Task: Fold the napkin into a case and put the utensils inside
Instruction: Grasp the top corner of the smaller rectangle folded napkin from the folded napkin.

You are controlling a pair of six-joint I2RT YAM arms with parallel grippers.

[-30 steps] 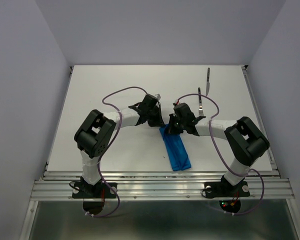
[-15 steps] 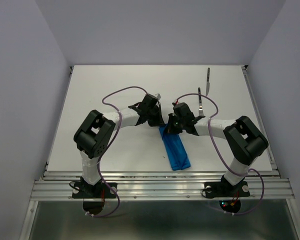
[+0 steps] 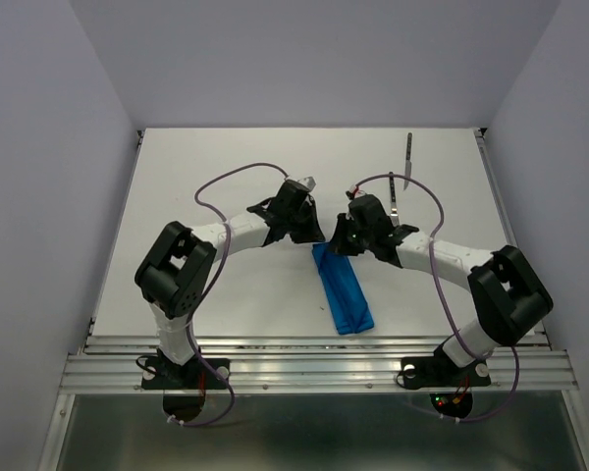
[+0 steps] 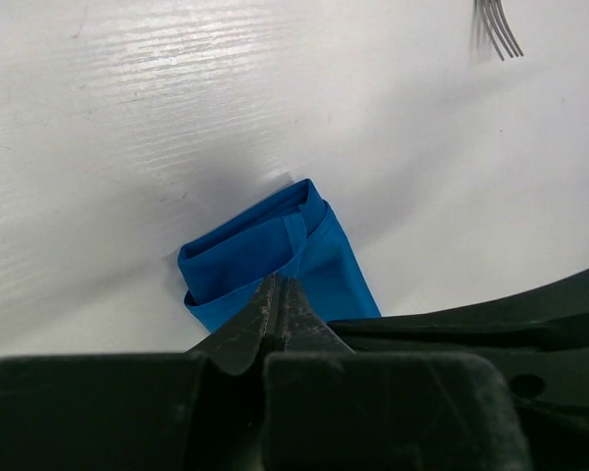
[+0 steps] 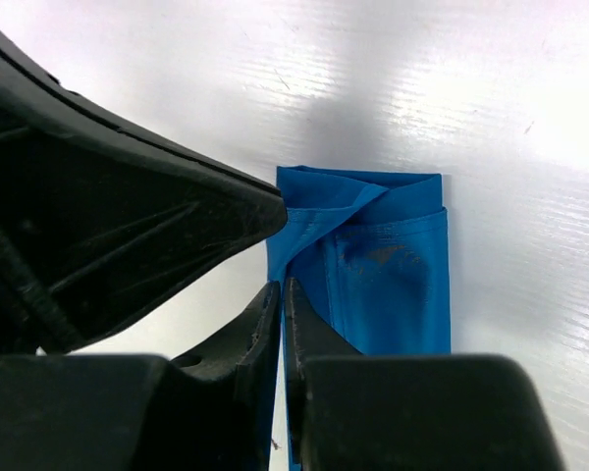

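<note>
The blue napkin (image 3: 344,292) lies as a narrow folded strip, a case shape, in the middle of the white table. Its far end stands open as a loop in the left wrist view (image 4: 255,250). My left gripper (image 3: 310,235) is shut with its tips raised above that end. My right gripper (image 3: 337,245) is all but shut, empty, above the napkin. The fork (image 3: 396,207) and the knife (image 3: 408,162) lie beyond at the far right; the fork's tines (image 4: 496,29) show in the left wrist view.
The white table (image 3: 206,177) is walled at the back and both sides. A metal rail (image 3: 314,368) runs along the near edge by the arm bases. The two grippers are close together over the napkin's far end.
Both arms have shifted and stretched out a little, the grippers rising slightly. The napkin strip lies in about the same place. The fork and knife have not moved.
</note>
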